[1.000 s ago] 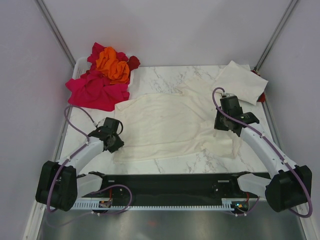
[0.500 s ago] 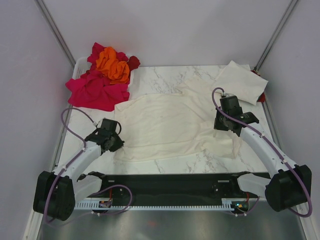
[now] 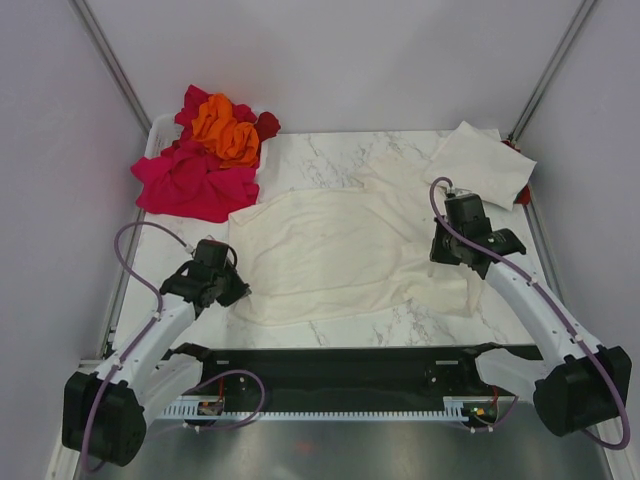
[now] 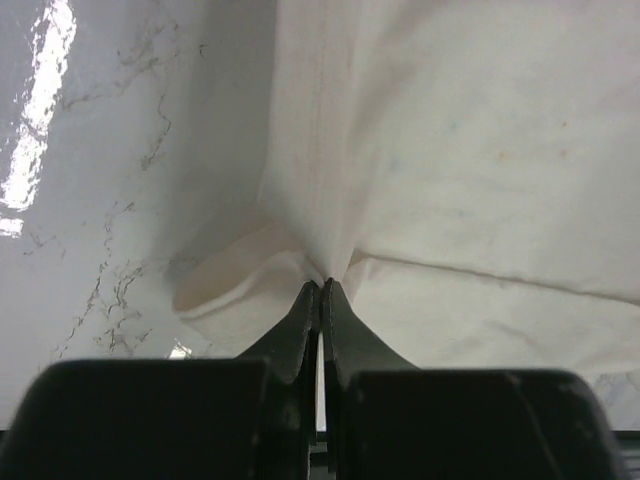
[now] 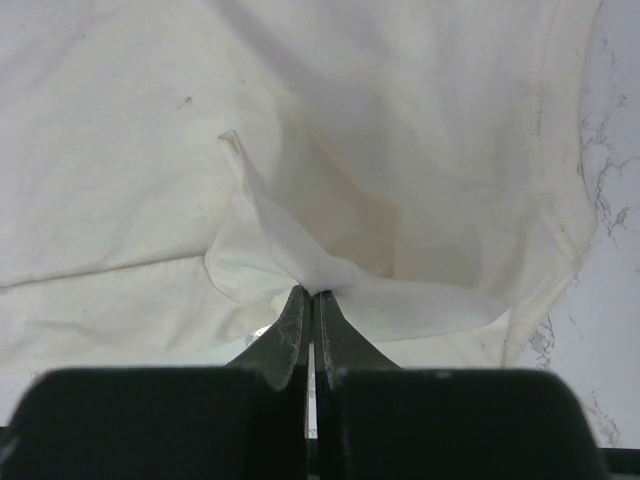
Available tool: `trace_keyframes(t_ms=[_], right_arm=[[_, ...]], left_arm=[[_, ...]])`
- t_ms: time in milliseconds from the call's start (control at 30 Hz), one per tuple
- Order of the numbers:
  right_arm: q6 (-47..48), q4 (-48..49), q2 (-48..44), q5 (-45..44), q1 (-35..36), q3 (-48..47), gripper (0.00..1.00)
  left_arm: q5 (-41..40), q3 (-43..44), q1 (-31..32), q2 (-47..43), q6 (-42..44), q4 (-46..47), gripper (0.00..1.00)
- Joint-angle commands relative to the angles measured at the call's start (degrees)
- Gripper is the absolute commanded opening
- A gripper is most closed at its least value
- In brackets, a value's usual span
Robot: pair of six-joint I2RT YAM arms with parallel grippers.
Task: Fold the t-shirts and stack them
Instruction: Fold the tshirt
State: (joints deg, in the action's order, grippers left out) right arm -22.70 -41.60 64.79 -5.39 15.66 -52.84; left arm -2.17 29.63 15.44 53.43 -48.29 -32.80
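Pinches the cream t-shirt (image 3: 330, 250) tight in left gripper (image 4: 320, 287) and right gripper (image 5: 308, 293); leaves cloth flat, creased, puckered at both grips.

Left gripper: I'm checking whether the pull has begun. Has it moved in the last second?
Yes. In the top view the left gripper, shut on the cream shirt, has tilted slightly, its fingertips staying almost in place.

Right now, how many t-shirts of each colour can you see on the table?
Cream: 2, the spread cream t-shirt and the folded cream t-shirt
Orange t-shirt: 1
Magenta-pink t-shirt: 1
Dark red t-shirt: 1
Total: 5 that I can tell apart; the crumpled heap may hide more.
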Motion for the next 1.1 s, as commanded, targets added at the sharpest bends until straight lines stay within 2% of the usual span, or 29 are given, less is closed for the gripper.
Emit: trace_keyframes(t_ms=[0, 267, 367, 633, 700, 900, 1067], right_arm=[[-0.3, -2.7, -4.6, 0.6, 0.3, -0.8, 0.00], [-1.0, -5.9, -14.2, 0.0, 0.2, -0.5, 0.00], [-0.9, -5.9, -15.0, -0.3, 0.2, -1.9, 0.00], [0.6, -3.7, -11.7, -0.1, 0.3, -5.2, 0.00], [0.7, -3.4, -11.4, -0.1, 0.3, -5.1, 0.00], [1.1, -2.4, -11.2, 0.6, 0.2, -3.1, 0.00], [0.7, -0.9, -10.7, 2.1, 0.2, -0.3, 0.00]], left_arm=[[4.3, 3.1, -0.1, -2.0, 0.0, -4.0, 0.02], [8.0, 8.9, -0.1, -2.3, 0.0, -13.2, 0.03], [8.6, 10.8, -0.1, -2.1, 0.7, -16.0, 0.07], [11.3, 11.4, -0.1, 0.1, 1.8, -17.3, 0.31], [12.1, 11.2, -0.1, 0.4, 2.0, -17.3, 0.34], [11.2, 10.1, 0.0, 1.2, 1.2, -15.8, 0.34], [9.2, 7.7, 1.8, 7.0, 0.1, -11.0, 0.33]])
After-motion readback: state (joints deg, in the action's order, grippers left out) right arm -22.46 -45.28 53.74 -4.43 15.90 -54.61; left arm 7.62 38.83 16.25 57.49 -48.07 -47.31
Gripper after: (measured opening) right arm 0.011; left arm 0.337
